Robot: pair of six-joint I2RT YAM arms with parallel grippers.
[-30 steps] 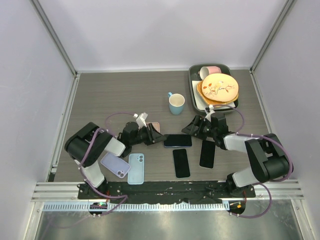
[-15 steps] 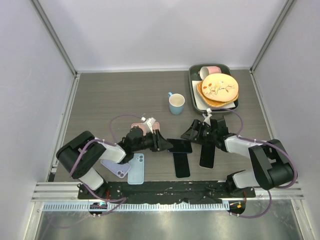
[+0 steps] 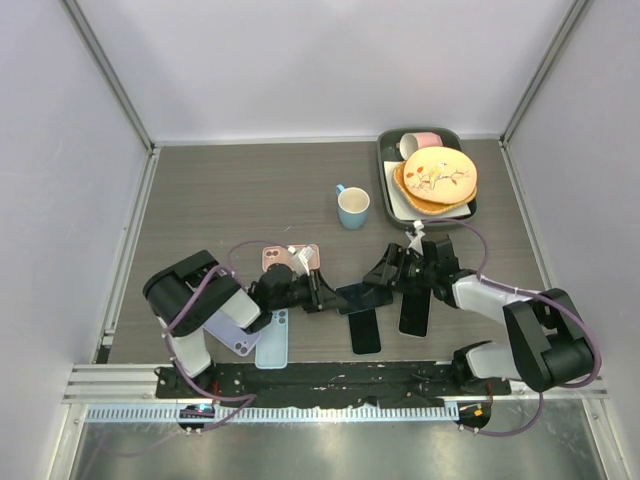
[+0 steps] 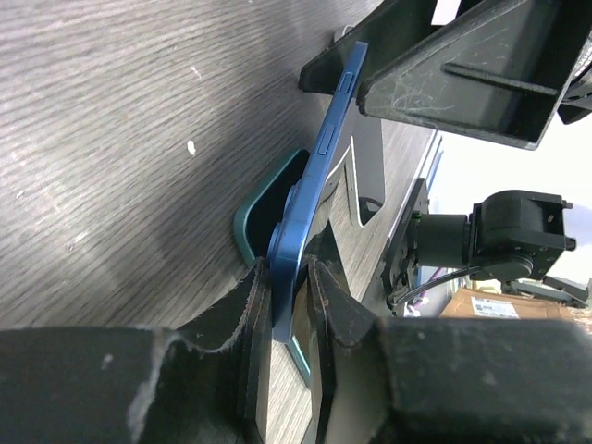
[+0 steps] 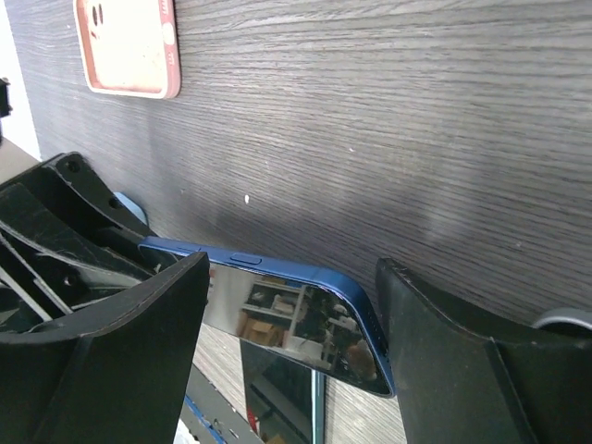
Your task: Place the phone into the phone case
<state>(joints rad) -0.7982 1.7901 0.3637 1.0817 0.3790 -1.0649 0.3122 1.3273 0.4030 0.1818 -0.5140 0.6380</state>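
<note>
The left tool (image 4: 287, 270) is clamped on one end of the blue phone (image 4: 326, 153), with a finger on each face. The phone is near the middle of the table's (image 3: 220, 190) near edge and is tilted, with one long side raised. Its lower side is over another phone, one with a teal edge. The right tool (image 5: 291, 277) has its fingers apart, one on each side of the phone's other end; whether they touch it I cannot tell. I judge the task as partly done: the blue phone is held up and must still be put into the case.
</note>
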